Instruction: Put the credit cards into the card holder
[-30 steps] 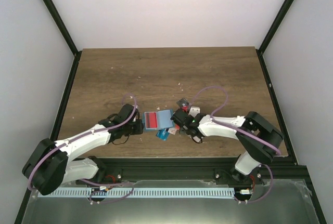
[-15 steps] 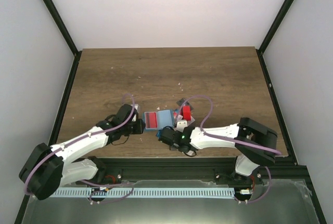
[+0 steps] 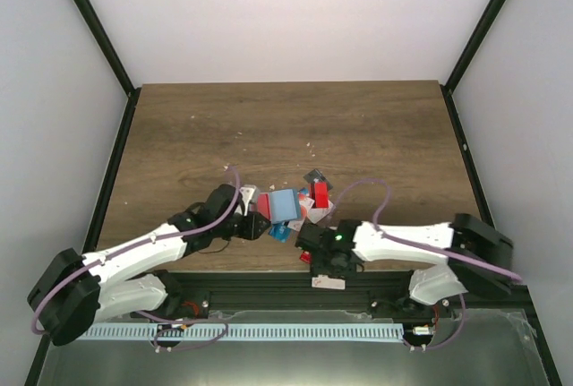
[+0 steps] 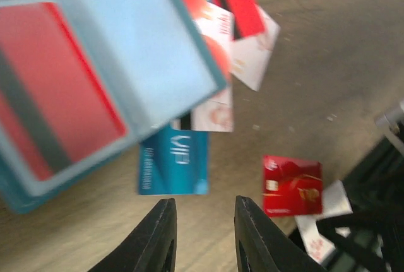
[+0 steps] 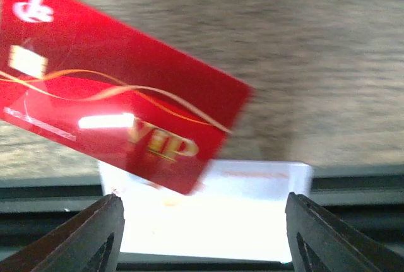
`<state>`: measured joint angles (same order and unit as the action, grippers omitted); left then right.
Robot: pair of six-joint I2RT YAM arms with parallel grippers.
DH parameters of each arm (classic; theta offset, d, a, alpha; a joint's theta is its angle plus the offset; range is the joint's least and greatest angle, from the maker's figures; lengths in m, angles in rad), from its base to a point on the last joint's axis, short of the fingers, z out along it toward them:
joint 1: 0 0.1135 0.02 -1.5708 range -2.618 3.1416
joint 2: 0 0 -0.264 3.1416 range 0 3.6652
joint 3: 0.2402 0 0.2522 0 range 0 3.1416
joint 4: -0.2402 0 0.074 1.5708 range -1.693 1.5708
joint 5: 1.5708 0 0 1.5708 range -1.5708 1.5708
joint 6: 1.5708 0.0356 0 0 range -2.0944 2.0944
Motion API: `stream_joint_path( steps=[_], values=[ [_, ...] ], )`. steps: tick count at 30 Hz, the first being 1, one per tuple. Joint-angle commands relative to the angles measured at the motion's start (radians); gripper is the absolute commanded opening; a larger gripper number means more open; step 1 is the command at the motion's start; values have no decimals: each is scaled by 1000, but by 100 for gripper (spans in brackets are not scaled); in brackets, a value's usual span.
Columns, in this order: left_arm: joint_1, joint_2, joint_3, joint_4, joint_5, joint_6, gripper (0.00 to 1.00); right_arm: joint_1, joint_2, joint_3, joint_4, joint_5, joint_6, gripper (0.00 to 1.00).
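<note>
my left gripper [image 4: 202, 221]: fingers nearly together, narrow gap, nothing in it. It hangs just beside the card holder [image 4: 107, 89], which is spread open near the front-middle of the table [image 3: 269, 126] with a red striped card [image 4: 57, 101] in one pocket (view is blurry). A blue VIP card [image 4: 173, 161] sticks out from under its edge. my right gripper [image 5: 203, 212]: spread wide at the near table edge, pinching nothing that I can see. Below it a red VIP card [image 5: 120, 89] overlaps a white card [image 5: 252, 209]. The other credit cards [image 3: 315, 196] are piled just right of the holder.

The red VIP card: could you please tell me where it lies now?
Right wrist view: the red VIP card lies on the wood at the table's near edge, under the right gripper, its lower corner overlapping a white card.
</note>
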<state>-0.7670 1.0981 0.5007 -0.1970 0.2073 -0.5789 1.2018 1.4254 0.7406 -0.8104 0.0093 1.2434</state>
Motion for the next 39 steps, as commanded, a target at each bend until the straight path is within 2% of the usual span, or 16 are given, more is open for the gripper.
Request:
stream_joint_path(
  steps=[1, 6, 12, 21, 28, 32, 39],
  values=[
    [-65, 18, 13, 115, 111, 13, 28, -65, -169, -61, -94, -41, 53, 72],
    [-133, 83, 28, 217, 202, 16, 28, -106, -278, -142, -102, -115, 48, 72],
    [-205, 141, 56, 269, 294, 47, 28, -127, -301, -249, 66, -221, 46, 72],
    [-232, 239, 64, 313, 320, 62, 28, -226, -368, -360, 220, -266, -14, 67],
    [-242, 266, 69, 325, 324, 59, 27, -246, -397, -426, 305, -294, -14, 52],
    [-240, 274, 68, 326, 315, 56, 27, -248, -407, -474, 384, -328, 2, 39],
    [-240, 273, 67, 328, 287, 43, 27, -279, -442, -470, 396, -304, 15, 19]
  ],
)
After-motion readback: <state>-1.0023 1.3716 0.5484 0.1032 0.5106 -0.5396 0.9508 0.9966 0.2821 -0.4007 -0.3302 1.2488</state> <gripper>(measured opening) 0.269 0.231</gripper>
